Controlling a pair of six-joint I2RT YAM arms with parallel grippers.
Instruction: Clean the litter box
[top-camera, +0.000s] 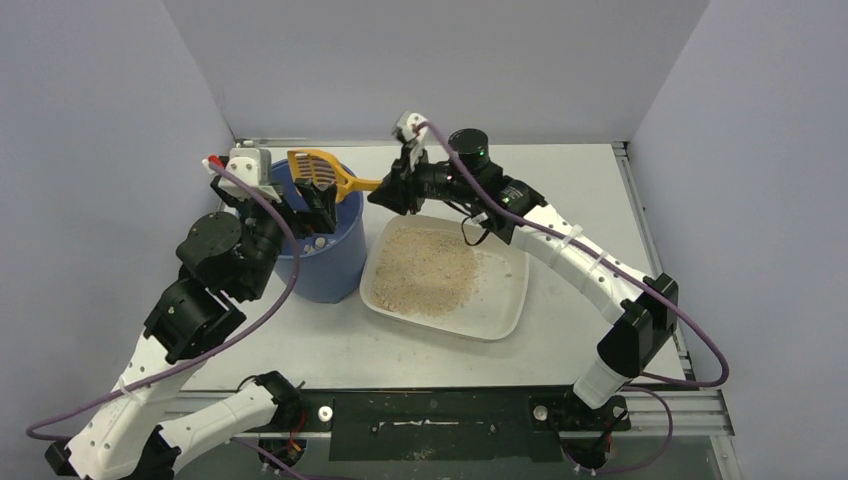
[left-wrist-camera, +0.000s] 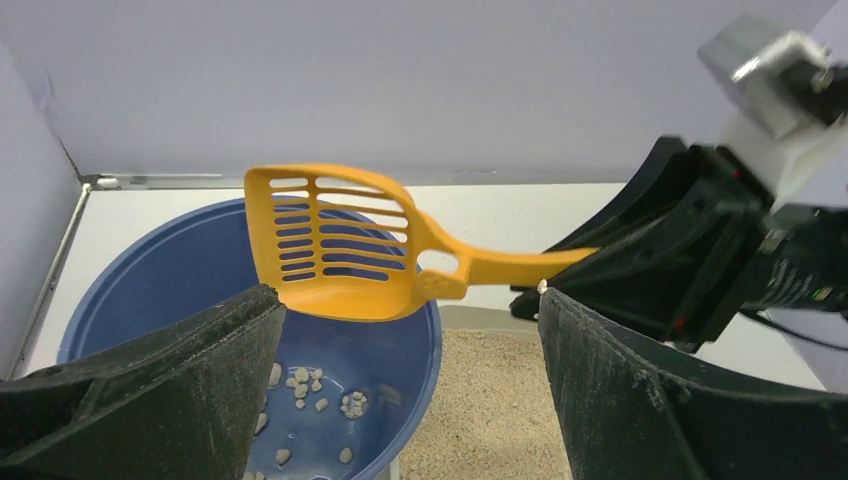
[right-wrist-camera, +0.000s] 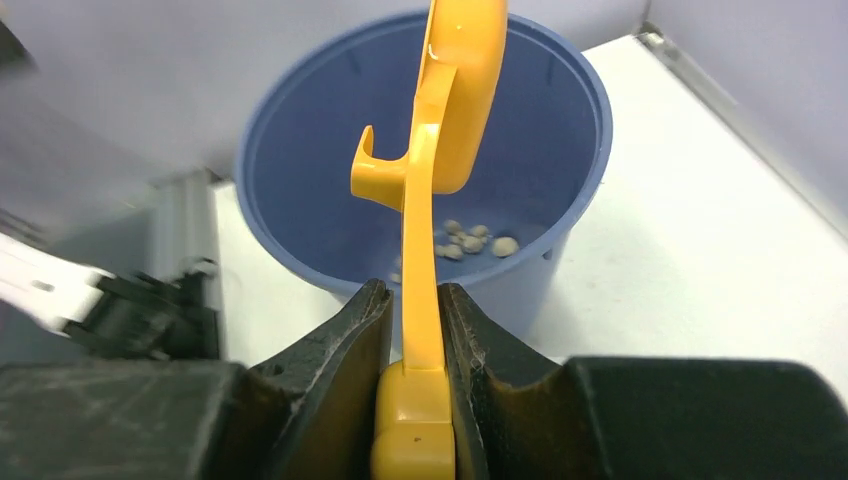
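Note:
The cream litter box (top-camera: 503, 297) holds tan granules and sits on the table right of the blue bucket (top-camera: 330, 262). My right gripper (top-camera: 388, 192) is shut on the handle of the orange slotted scoop (top-camera: 318, 167) and holds its empty head above the bucket mouth. In the right wrist view the right gripper (right-wrist-camera: 412, 295) pinches the scoop handle (right-wrist-camera: 420, 250) edge-on. Several pale clumps (left-wrist-camera: 310, 385) lie on the bucket floor. My left gripper (left-wrist-camera: 405, 300) is open and hovers over the bucket.
Grey walls close in the table at the back and both sides. A metal rail (top-camera: 628, 160) runs along the table's right edge. The bucket touches or nearly touches the litter box's left side.

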